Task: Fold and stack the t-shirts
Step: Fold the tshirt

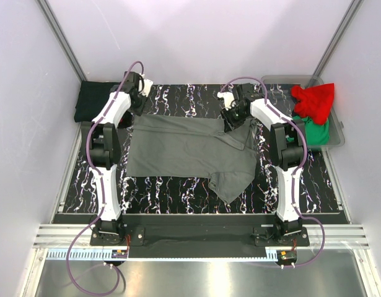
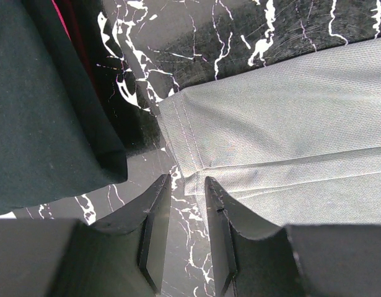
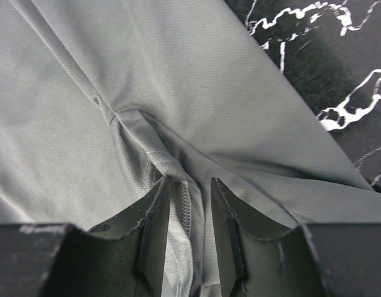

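- Reading the layout first: the dark grey t-shirt (image 1: 184, 145) lies spread flat on the marbled table (image 1: 190, 99) between the two grippers. Its long axis runs from one gripper across to the other, with the hem end at the left and the shoulder-and-sleeve end at the right
- We see the left gripper (image 2: 186, 184) with its jaws a little apart and bare table showing in the gap, so we judge that nothing is clamped there. The shirt's hemmed corner sits just ahead of the fingertips, and its edge runs back beneath the gripper's right side
- We see the right gripper (image 3: 189, 183) down on the far end of the same shirt. Its jaws stand astride a raised, seamed ridge of cloth that runs into the gap between them, but we cannot tell whether they pinch that ridge or only straddle it
- What the coming move turns on, as we judge it: both grippers sit along the shirt's far edge, and the whole body of the cloth stretches from them back toward the arm bases. The left gripper is the nearer one to the hem corner, and it would need to reach forward and down to get that corner between its jaws
- A black t-shirt (image 1: 94, 102) lies just to the left of the left gripper. A red t-shirt (image 1: 314, 99) and a green t-shirt (image 1: 317, 131) sit in the bin (image 1: 337, 137), well out to the right of the right gripper
- We would watch for a lopsided lift if only one end is truly held
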You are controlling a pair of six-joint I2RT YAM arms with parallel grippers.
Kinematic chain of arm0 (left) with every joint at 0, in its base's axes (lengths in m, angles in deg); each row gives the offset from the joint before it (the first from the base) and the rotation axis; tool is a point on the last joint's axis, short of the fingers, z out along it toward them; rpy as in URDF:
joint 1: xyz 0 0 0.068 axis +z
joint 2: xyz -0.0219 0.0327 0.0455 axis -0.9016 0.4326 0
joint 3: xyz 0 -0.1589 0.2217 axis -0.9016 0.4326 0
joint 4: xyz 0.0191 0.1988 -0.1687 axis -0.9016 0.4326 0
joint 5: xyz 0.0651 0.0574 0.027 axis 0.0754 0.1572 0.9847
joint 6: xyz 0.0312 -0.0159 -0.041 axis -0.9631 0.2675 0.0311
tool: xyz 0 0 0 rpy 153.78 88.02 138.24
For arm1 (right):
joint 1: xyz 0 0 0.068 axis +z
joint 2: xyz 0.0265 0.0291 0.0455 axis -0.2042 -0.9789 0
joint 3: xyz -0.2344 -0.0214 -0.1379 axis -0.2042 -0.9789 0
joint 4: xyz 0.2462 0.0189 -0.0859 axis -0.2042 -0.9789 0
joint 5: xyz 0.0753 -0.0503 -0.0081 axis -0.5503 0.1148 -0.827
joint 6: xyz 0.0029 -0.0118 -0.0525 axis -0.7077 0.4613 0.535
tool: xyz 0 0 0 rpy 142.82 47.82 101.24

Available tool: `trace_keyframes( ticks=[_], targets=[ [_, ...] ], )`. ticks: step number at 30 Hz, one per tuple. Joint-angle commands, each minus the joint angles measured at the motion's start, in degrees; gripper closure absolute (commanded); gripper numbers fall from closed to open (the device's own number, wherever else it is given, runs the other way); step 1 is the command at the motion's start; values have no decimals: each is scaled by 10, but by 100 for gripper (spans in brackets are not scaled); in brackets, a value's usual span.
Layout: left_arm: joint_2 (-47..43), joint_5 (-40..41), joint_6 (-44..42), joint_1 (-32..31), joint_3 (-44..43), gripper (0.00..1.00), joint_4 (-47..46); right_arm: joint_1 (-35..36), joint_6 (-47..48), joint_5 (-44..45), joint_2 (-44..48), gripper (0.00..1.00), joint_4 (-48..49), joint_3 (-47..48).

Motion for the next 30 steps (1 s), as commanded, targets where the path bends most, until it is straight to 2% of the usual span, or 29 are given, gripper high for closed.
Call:
trace_keyframes(
  ticks=[1,12,30],
  targets=[
    [-29,3,-7,-4,-3,67,-20,-2,-6,-23,23,61,1,-4],
    [-23,3,-4,-9,-8,67,-19,-3,-25,-48,89,59,-1,-52],
    [-37,13,-14,-12,10,67,-21,-3,-35,-68,36,60,-17,-35]
  ],
)
